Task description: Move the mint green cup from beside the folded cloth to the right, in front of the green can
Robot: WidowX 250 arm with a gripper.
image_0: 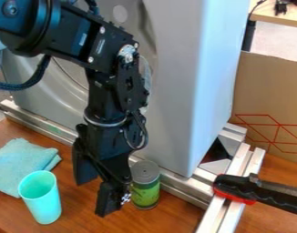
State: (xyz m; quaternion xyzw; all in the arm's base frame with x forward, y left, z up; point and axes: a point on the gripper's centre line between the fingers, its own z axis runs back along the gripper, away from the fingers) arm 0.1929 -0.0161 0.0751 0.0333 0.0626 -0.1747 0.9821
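Here the black tool (92,196) hangs spread, beside a smooth tapered cup (41,200) and a round metal-topped can (145,185), its edge part-hidden.

Soft, fairly bright indoor light, its source unseen. A pale sheen runs down the grey appliance (184,91); metal rails (235,211) catch whitish highlights. Small glints mark the black end effector (95,195). Shadows across the brown desk (175,216) are faint.
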